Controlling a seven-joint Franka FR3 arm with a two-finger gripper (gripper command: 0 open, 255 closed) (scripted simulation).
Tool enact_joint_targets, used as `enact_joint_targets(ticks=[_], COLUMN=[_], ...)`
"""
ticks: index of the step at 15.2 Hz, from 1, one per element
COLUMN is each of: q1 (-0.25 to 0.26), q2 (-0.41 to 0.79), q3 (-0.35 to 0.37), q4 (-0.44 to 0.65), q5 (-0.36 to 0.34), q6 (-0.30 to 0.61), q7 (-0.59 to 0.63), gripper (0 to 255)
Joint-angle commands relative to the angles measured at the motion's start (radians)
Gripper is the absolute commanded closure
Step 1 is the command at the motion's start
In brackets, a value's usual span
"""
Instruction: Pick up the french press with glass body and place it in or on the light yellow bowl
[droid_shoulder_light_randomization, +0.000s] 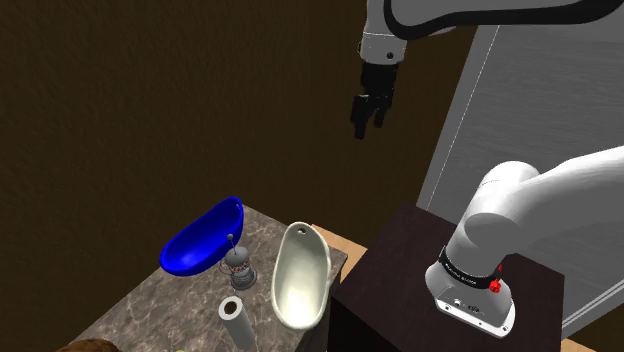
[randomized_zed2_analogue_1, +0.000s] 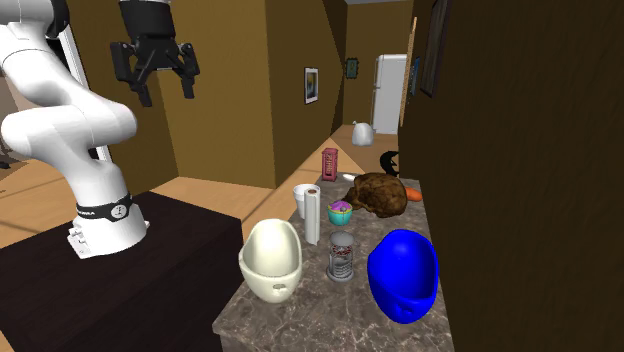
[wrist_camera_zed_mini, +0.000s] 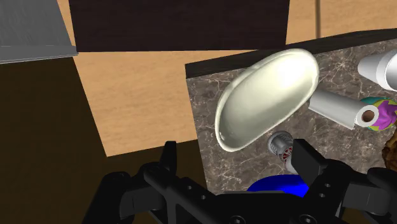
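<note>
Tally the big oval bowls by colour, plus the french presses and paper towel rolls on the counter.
Blue bowl: 1
Cream bowl: 1
French press: 1
Paper towel roll: 1
Total: 4

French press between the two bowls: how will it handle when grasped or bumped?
Probably rigid but fragile: the french press has a body that looks like clear glass, so it may also be slippery under hard pads. It stands upright, taller than it is wide, so a sideways nudge near the top could tip it.
</note>
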Motion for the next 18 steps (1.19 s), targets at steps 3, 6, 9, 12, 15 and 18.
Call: enact_joint_targets(ticks=[3,6,9,12,15,18], q1=[0.014,0.032,0.049,0.064,0.077,0.089], q2=[0.06,0.156,0.257,0.364,0.473,0.584], q3=[0.016,0.042,0.068,0.094,0.121,0.147], q4=[-0.004,0.001,0.016,0.042,0.078,0.124], q5=[0.004,0.007,0.007,0.001,-0.012,-0.033], q6=[0.06,0.148,0.23,0.306,0.374,0.434], q7=[-0.012,-0.029,-0.044,-0.056,-0.063,-0.066], gripper=[0,0,0,0,0,0])
